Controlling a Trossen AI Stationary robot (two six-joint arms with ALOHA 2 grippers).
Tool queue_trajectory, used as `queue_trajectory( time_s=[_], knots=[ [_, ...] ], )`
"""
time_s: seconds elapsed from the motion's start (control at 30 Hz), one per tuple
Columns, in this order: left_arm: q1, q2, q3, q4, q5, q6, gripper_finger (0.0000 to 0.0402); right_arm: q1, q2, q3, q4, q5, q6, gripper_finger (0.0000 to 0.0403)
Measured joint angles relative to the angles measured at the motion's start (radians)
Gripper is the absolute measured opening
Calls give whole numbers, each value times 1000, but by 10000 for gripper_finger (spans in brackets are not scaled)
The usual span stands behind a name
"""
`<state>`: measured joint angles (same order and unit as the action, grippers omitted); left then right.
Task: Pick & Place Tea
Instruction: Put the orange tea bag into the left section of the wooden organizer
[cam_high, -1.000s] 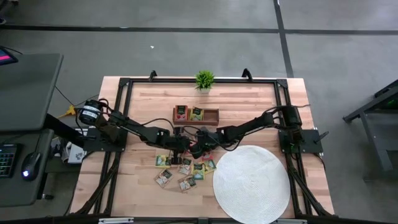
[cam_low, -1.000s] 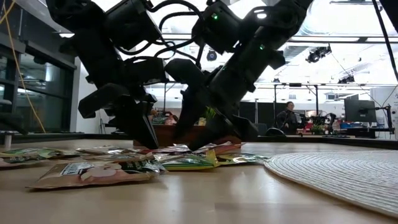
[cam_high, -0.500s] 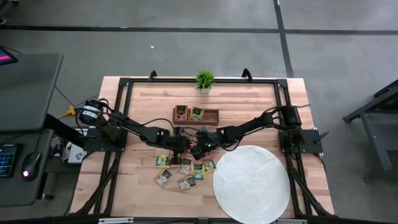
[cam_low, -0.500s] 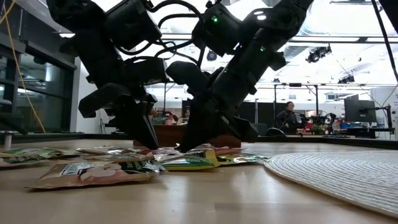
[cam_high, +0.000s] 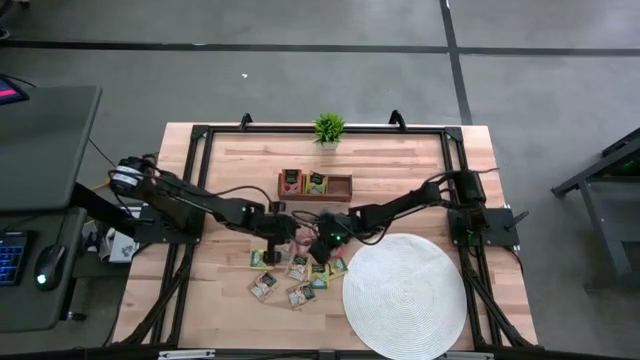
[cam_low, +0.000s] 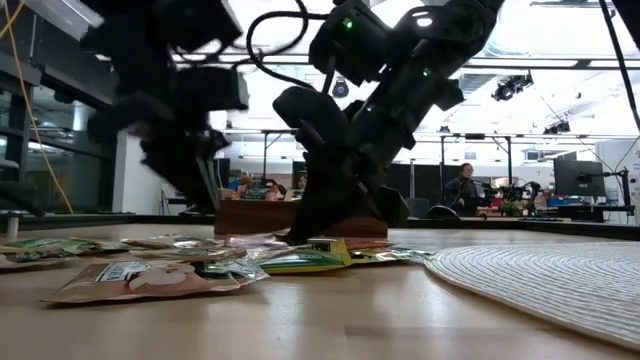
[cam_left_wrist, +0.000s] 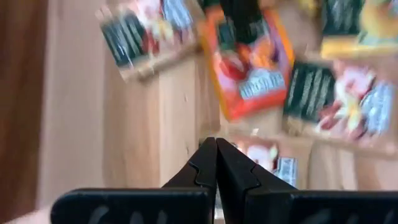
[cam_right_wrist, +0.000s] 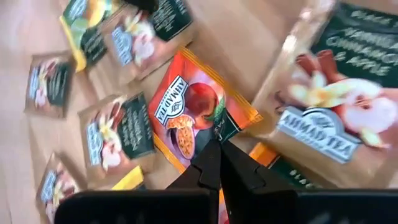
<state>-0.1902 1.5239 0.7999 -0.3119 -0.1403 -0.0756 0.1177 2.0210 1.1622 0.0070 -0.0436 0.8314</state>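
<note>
Several small square tea packets (cam_high: 298, 272) lie scattered on the wooden table between my two arms. A few more stand in a wooden tray (cam_high: 342, 187) farther back. My right gripper (cam_high: 320, 243) points down into the pile and is shut on a red-orange tea packet (cam_right_wrist: 189, 115). My left gripper (cam_high: 272, 245) hovers just left of it, above the packets, its fingers (cam_left_wrist: 205, 163) shut with nothing between them. My right gripper pinches the red-orange packet's near corner (cam_right_wrist: 205, 144) between its two fingers, coming slanting down from the table's right side. The fingertips hide the corner itself. The packet lies flat among the other packets, on the table.
A round white woven mat (cam_high: 405, 295) lies at the near right, close to the pile. A small green potted plant (cam_high: 329, 127) stands at the far edge. People and desks show in the room beyond the table.
My right gripper has shut its fingers down on the pile, taking hold of the red-orange packet. My left gripper has lifted off the packets and drawn a little toward the table's left edge, staying shut.
</note>
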Motion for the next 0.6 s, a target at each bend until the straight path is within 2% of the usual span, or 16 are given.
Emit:
queue_trajectory(
  time_s=[0.13, 0.3, 0.47, 0.6],
  knots=[
    [0, -41, 29, -67, -29, 12, 1, 19, -42, 0, -26, 19, -76, 1],
    [0, -76, 38, -40, -31, 27, 1, 38, -140, 1, -115, 90, -221, 0],
    [1, -89, 40, 83, -3, 20, 1, 53, -262, 12, -231, 162, -412, 0],
    [5, -88, 40, 191, -4, 19, 1, 54, -318, 90, -447, 229, -553, 0]
  ],
)
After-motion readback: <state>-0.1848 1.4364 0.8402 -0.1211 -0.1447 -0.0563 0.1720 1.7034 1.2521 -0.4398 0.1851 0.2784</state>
